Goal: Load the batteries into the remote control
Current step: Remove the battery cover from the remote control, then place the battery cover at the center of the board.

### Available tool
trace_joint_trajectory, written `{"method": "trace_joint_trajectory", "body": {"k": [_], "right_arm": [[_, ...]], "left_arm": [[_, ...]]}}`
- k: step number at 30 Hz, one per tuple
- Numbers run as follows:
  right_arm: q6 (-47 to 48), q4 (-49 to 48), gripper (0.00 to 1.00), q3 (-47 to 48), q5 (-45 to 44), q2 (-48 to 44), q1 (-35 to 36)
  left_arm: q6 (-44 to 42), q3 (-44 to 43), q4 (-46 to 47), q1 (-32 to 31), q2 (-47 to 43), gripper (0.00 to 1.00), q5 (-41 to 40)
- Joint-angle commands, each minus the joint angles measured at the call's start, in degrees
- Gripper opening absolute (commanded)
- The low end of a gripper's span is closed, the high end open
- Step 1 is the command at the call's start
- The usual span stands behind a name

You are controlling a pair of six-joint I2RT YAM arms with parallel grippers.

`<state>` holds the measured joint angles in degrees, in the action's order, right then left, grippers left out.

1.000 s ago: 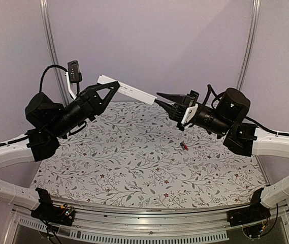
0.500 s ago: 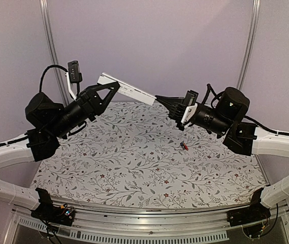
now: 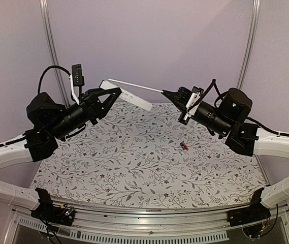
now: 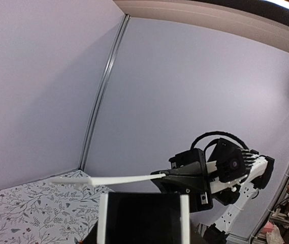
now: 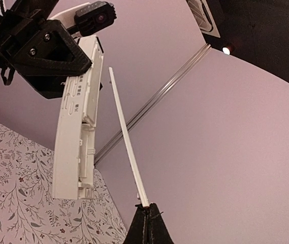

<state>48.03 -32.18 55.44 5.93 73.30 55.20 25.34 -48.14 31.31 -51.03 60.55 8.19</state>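
My left gripper (image 3: 114, 92) is shut on the white remote control (image 3: 134, 99) and holds it in the air above the far side of the table. The remote shows end-on in the left wrist view (image 4: 143, 218), with a dark end face. In the right wrist view (image 5: 75, 127) its open back faces the cover. My right gripper (image 3: 167, 92) is shut on one end of the thin white cover strip (image 3: 134, 85), which stands apart from the remote (image 5: 126, 137). The batteries (image 3: 184, 146), small, dark and red, lie on the floral tablecloth below my right gripper.
The floral tablecloth (image 3: 134, 168) covers the table. Lilac walls with metal rails (image 3: 50, 46) close off the back. The metal front edge (image 3: 149, 218) carries both arm bases.
The cover strip has come off the remote. My right gripper has moved to the right with it. The left gripper has shifted slightly, with the remote tilting down.
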Motion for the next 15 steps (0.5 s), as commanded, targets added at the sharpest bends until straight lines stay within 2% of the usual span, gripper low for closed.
{"method": "trace_joint_trajectory", "body": {"k": [1,8,15], "right_arm": [[-13.9,1.3,0.00,-2.6,-2.4,-3.5,-2.7],[-28.1,6.6,0.00,-11.3,-5.2,-7.4,-3.2],[-43.5,14.5,0.00,-22.1,-7.4,-9.1,-3.4]], "left_arm": [[-2.7,0.9,-1.2,0.8,-2.1,0.00,-1.6],[-5.0,2.3,-4.6,1.9,-1.6,0.00,-0.8],[-6.2,5.7,-2.2,2.5,-4.3,0.00,0.6]]}}
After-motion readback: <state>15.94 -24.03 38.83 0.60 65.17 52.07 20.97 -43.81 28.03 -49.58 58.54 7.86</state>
